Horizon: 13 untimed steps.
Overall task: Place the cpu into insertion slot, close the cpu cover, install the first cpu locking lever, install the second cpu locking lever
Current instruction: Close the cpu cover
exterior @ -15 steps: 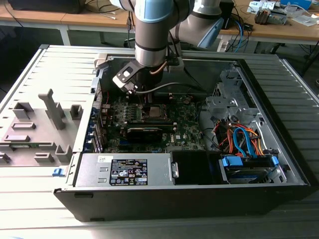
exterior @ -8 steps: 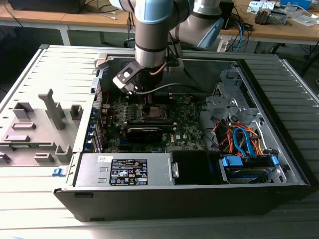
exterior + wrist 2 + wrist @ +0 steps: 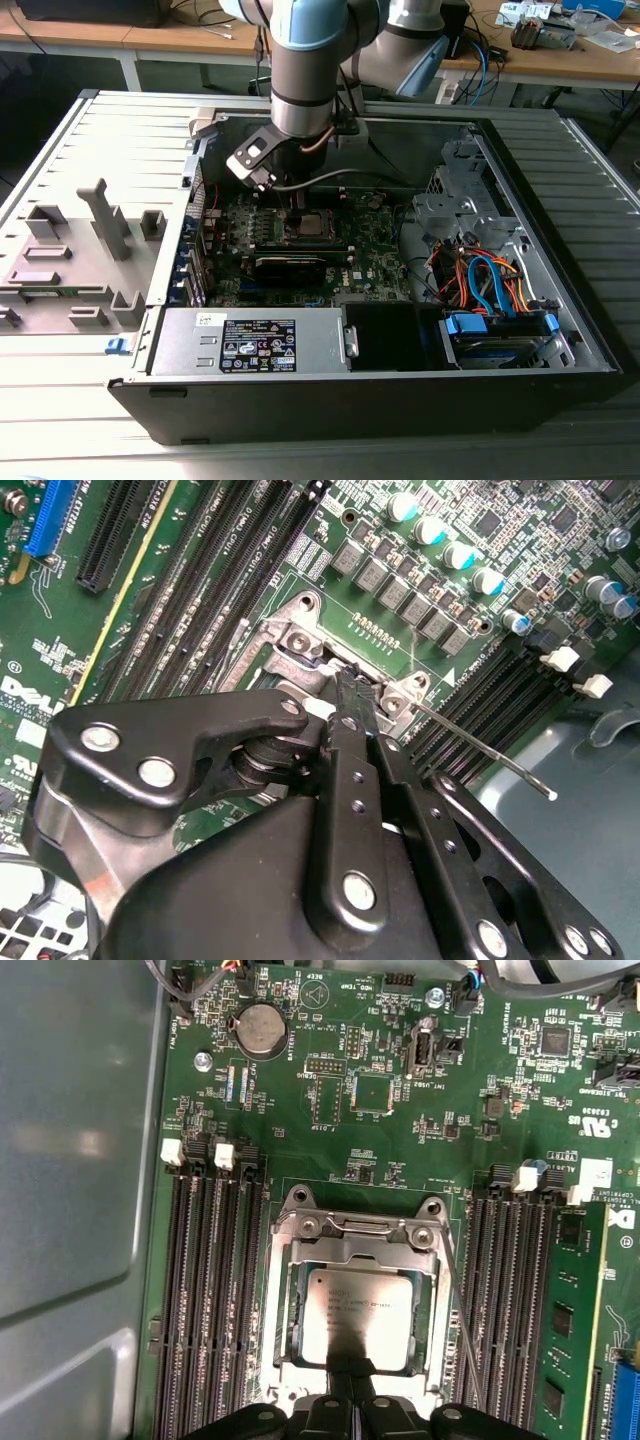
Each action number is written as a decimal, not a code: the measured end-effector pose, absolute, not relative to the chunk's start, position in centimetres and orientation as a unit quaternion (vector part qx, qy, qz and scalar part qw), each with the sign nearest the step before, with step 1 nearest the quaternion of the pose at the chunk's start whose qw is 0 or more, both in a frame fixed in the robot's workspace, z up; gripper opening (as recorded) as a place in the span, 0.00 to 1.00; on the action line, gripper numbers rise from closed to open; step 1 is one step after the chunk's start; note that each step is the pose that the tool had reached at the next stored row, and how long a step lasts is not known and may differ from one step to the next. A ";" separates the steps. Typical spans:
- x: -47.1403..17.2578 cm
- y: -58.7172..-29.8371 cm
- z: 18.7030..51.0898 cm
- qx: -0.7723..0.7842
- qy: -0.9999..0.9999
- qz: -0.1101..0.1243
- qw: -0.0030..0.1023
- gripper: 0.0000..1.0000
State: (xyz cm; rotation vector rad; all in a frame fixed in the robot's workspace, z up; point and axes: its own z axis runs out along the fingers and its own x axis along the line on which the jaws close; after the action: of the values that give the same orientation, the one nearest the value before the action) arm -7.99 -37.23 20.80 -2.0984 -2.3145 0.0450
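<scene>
In the first wrist view the cpu (image 3: 360, 1305) lies flat in the insertion slot, its grey top showing through the window of the cpu cover (image 3: 286, 1300). The cover lies down over it. A thin wire locking lever (image 3: 462, 1330) runs along one side of the socket. In the second wrist view this lever (image 3: 490, 752) sticks out free above the board. My gripper (image 3: 352, 1388) is shut with nothing in it, its tips at the cover's edge. In the exterior view it (image 3: 296, 212) hangs over the socket (image 3: 316, 226).
Black memory slots (image 3: 210, 1290) flank the socket on both sides. A long black card (image 3: 292, 265) lies in front of it. The power supply (image 3: 250, 342), the drive cage with coloured cables (image 3: 490, 285) and the case walls (image 3: 160, 250) close in the board.
</scene>
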 end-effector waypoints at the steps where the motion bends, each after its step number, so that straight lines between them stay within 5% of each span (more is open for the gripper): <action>1: -8.0 -37.2 20.8 -0.672 -0.741 0.014 0.009 0.11; 13: -8.0 -37.2 20.4 -0.672 -0.741 0.015 0.009 0.11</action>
State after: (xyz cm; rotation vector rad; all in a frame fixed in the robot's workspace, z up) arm -8.00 -37.16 20.43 -2.0985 -2.3145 0.0460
